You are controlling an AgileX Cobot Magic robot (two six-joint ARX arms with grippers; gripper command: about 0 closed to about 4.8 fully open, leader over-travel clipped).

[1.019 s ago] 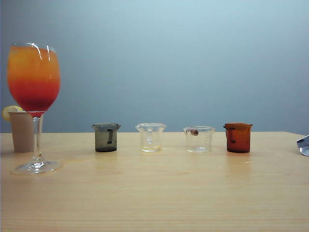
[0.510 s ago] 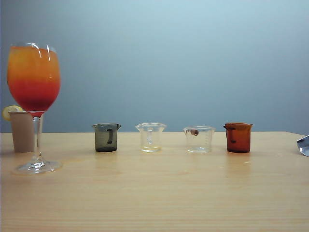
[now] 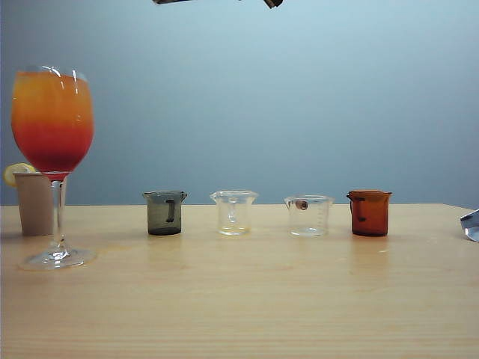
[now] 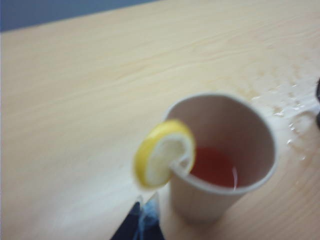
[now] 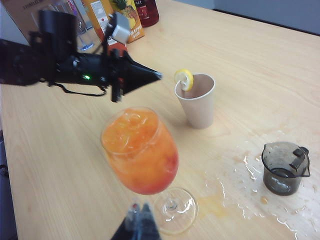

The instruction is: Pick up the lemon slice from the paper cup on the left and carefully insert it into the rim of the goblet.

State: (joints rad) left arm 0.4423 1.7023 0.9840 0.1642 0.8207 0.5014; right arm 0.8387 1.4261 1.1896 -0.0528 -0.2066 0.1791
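Nothing done yet: lemon slice perched on paper cup rim just ahead of closed, empty left gripper; right gripper, closed and empty, just before goblet; pick and insertion left.

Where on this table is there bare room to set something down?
The wide front strip of the table, before the four beakers, is bare. Small gaps separate the grey beaker through the amber beaker. Crowded at left: goblet before the paper cup.
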